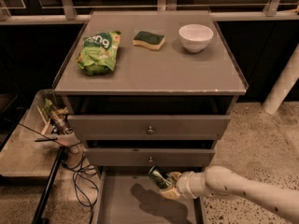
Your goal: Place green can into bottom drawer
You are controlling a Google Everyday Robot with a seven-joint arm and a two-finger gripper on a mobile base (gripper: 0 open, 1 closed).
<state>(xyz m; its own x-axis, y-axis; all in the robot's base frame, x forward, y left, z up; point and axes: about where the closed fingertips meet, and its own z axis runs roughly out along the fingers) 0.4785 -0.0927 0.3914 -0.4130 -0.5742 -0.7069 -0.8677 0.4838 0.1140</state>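
- Two fingers point(171, 191) are clenched around the green can point(160, 178), gripping its lower end; the can is tilted, with its top leaning up and to the left.
- The can hangs over the open bottom drawer point(120, 205), near the back of the drawer and just below the front of the middle drawer point(117, 157). Its shadow point(148, 200) falls on the drawer floor, which suggests it is off the floor rather than resting there.
- The white arm point(243, 194) comes in low from the right, crossing the drawer's right edge.
- The table point(154, 71) above carries a light-green snack bag point(98, 52), a sponge point(148, 38) and a white bowl point(195, 36), all well apart from the work.
- Step in hand, as I judge it: the carry is over and the placing is under way, with the can above its target but not set down.
- The next move calls for a short descent until the can meets the drawer floor, then spreading the fingers. Because the can is tilted, it may roll once freed, so it should be released low and away from the drawer walls.
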